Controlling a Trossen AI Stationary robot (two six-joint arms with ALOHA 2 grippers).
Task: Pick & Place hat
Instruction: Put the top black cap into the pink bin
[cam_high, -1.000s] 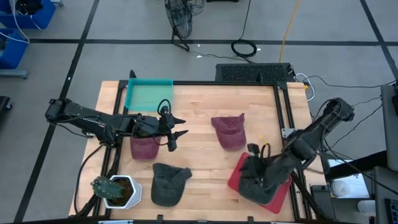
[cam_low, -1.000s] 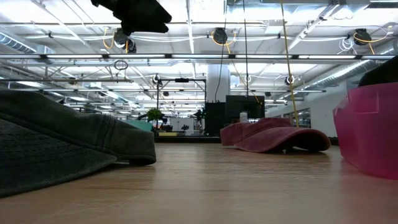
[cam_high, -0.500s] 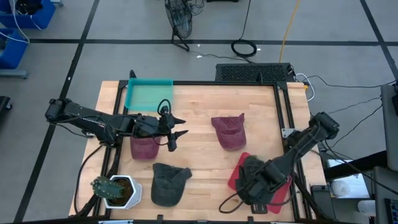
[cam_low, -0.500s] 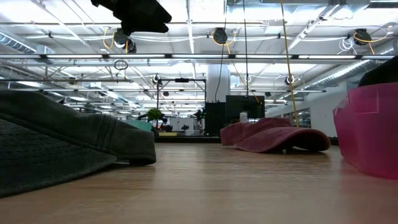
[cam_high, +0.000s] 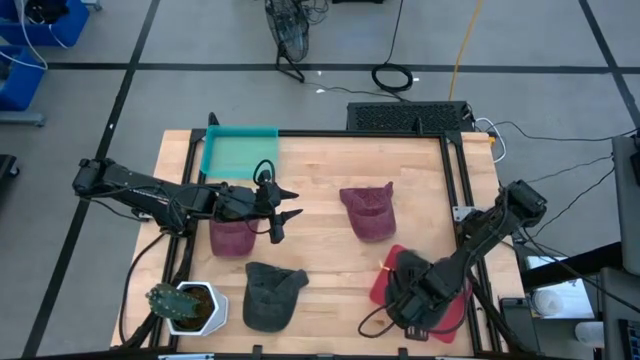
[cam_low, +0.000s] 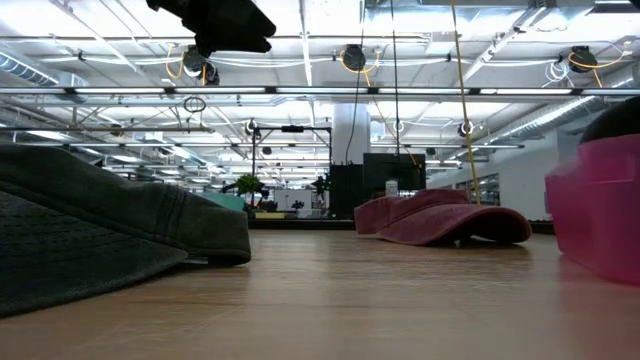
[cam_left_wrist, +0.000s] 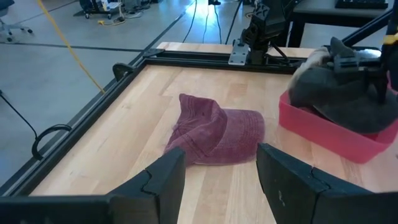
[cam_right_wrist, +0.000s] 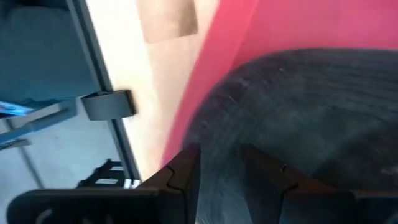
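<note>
A red bin (cam_high: 455, 310) sits at the table's near right corner with a dark grey hat (cam_high: 415, 275) in it. My right gripper (cam_high: 400, 302) is low in the bin, part open at that hat (cam_right_wrist: 298, 106). My left gripper (cam_high: 278, 212) hovers open over the table's left half, beside a maroon hat (cam_high: 233, 238) that lies flat. A second maroon hat (cam_high: 367, 210) lies at the table's middle, ahead of the left gripper (cam_left_wrist: 221, 158). Another dark grey hat (cam_high: 270, 295) rests near the near edge. My right gripper holds nothing yet; its two fingers are apart over the dark grey hat. They reach slanting down into the red bin (cam_right_wrist: 230, 50) from the right. The hat lies in the bin.
A teal tray (cam_high: 238, 150) lies at the far left corner and a potted plant (cam_high: 185, 305) stands at the near left corner. Black frame rails (cam_high: 460, 180) run along the table's edges. Bare wood shows between the hats around (cam_high: 320, 260).
My right arm has swung from above the bin toward the near edge and gone down, so the gripper now lies low in the bin on the dark hat. The red bin has shifted slightly in the low view. The left arm has kept still.
</note>
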